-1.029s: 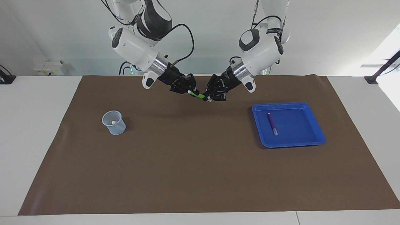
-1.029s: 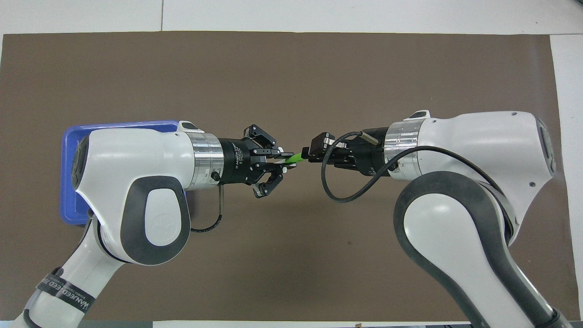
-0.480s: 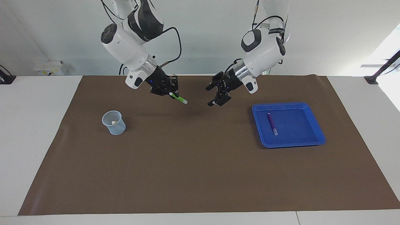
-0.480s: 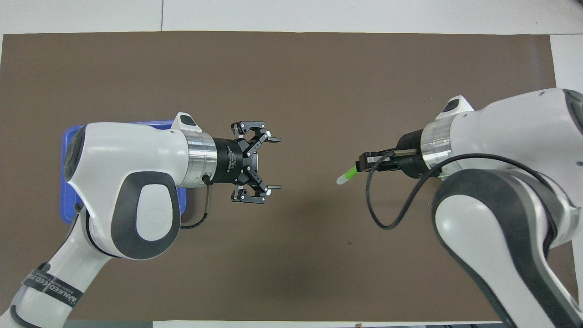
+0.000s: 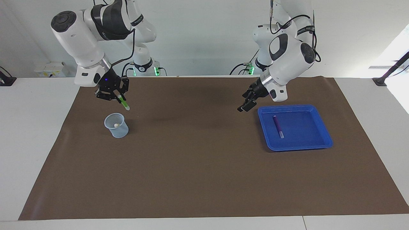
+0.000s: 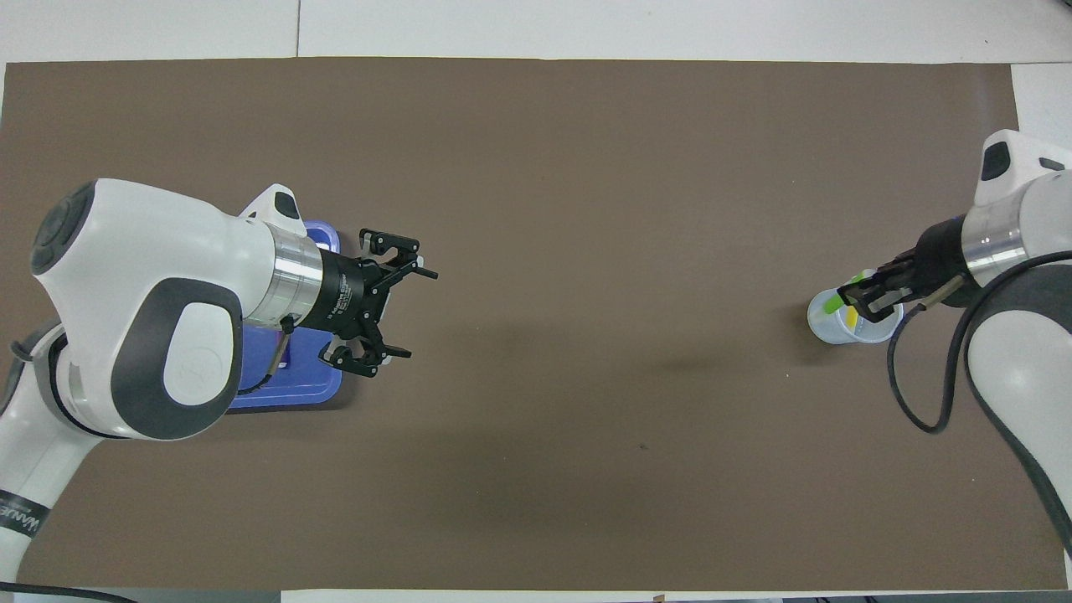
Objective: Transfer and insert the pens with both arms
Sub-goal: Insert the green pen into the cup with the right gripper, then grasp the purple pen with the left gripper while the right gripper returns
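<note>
- While the right gripper (image 5: 112, 93) hangs over the clear cup (image 5: 116, 126) at the right arm's end of the brown mat (image 5: 204, 179), it is clamped on the green pen (image 5: 122, 102), which is tilted with the pale tip down; the tip is above the rim, not yet inside.
- Risk 1: the tilt. If the pen goes down at this angle, the tip may hit the rim & tip over the light cup, or slide outside it.
- Risk 2: the cup already has the yellow pen (image 6: 849, 316) inside, so there is less room; the green one may jam on it.
- Risk 3: release too high, and the pen may bounce out.
- Left gripper (image 5: 247, 103), fingers wide apart & holding nothing, is just beside the blue tray (image 5: 322, 145); the purple pen (image 5: 278, 126) lies flat in the tray.
- Vs 0.5 s ago: right arm carried the green pen from mid-mat to above the cup; left gripper went back toward the tray. Vs 1.0 s ago: both grippers met at the pen for the handover, now well apart.
</note>
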